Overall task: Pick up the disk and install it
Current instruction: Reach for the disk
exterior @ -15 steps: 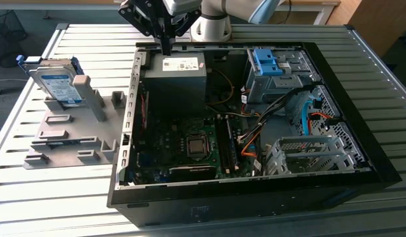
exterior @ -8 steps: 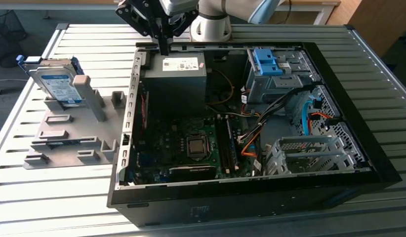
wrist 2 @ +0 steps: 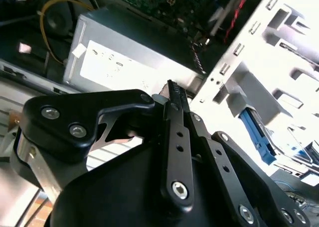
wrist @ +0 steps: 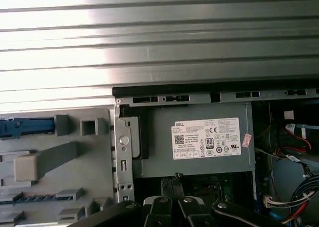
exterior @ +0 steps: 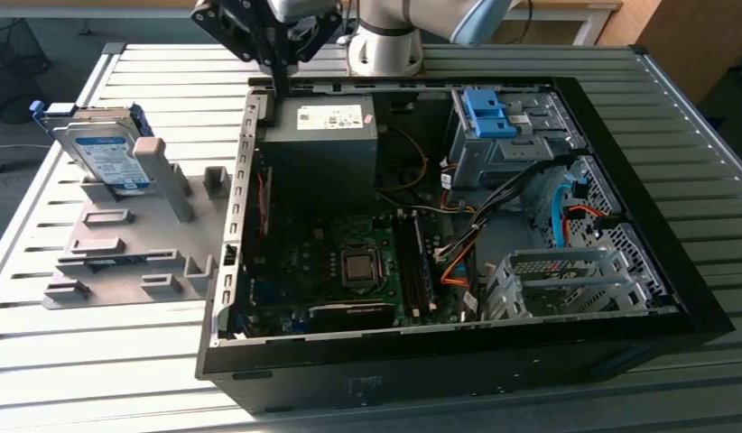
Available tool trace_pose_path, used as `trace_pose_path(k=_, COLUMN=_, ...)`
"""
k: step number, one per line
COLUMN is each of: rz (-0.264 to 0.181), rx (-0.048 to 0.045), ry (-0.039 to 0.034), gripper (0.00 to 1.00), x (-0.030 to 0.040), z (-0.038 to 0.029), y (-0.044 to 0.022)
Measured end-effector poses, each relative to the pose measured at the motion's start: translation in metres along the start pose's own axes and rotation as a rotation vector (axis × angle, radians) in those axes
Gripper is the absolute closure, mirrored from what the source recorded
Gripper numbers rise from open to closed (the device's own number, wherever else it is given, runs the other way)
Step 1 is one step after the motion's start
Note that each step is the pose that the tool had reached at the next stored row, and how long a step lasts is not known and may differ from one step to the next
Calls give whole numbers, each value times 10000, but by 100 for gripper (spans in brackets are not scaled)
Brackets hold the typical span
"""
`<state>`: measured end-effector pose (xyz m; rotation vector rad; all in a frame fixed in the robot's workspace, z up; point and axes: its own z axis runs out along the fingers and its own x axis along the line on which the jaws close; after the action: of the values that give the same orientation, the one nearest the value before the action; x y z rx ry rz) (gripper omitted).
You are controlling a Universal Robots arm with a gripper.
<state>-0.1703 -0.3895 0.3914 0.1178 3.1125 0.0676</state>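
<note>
The disk (exterior: 100, 149), a silver drive with a white-and-blue label and a blue frame, stands on edge at the far end of a grey holder (exterior: 130, 262), on the exterior view's left. Its blue edge (wrist: 25, 127) also shows in the first wrist view. My gripper (exterior: 278, 83) hangs above the far left corner of the open computer case (exterior: 660, 244), to the right of the disk and apart from it. The fingers are shut together with nothing between them, and their tips (wrist 2: 174, 90) (wrist: 172, 179) point at the power supply's far edge.
Inside the case lie a grey power supply (exterior: 323, 135), the motherboard (exterior: 347, 262), loose cables, and a grey drive bay with a blue bracket (exterior: 492, 113) on top. A second metal cage (exterior: 564, 280) sits at the near right. Everything rests on a slatted metal table (exterior: 106, 361).
</note>
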Motion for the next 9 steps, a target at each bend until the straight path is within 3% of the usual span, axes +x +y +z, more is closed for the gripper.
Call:
trace_pose_path(k=5, rz=2, rx=-3, ry=0, gripper=89, x=110, z=2, y=16)
trace_pose_path(k=9, rz=1, rx=-3, ry=0, gripper=89, x=115, z=2, y=16)
